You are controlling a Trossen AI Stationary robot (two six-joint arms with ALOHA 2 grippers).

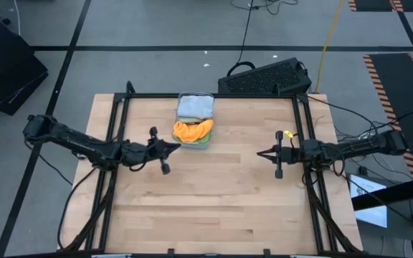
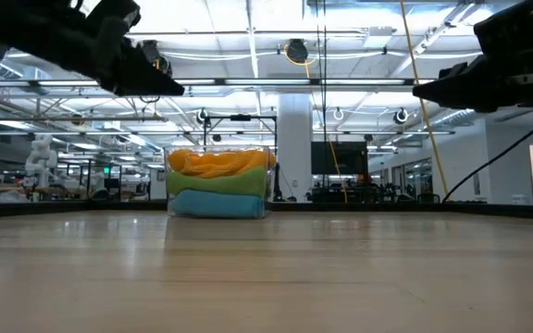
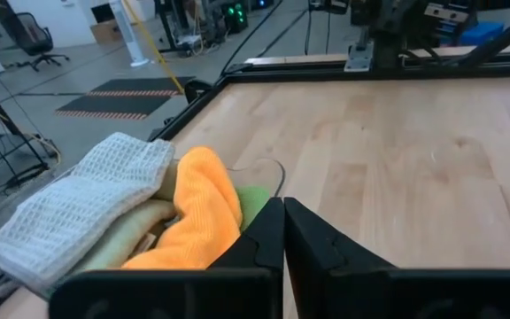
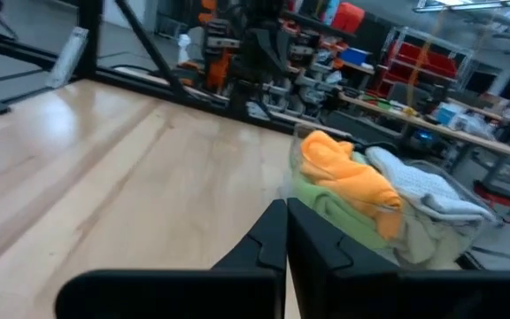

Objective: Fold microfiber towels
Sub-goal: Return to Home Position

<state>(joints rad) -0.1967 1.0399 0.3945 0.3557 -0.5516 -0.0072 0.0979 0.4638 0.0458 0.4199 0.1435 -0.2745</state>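
Towels (image 1: 192,129) fill bin (image 1: 196,94), lengthwise front-to-back.

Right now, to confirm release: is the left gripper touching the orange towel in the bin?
Apart. The low view shows the left gripper hanging well above the orange towel, open air between them.

A light wooden table (image 1: 214,201), its top laid in pale planks with visible seams; a black frame (image 1: 257,96) runs along the far edge and down both sides; directly on the wood stands one clear plastic bin (image 1: 196,95), near the far edge, slightly left of centre, holding microfiber towels (image 1: 192,130).
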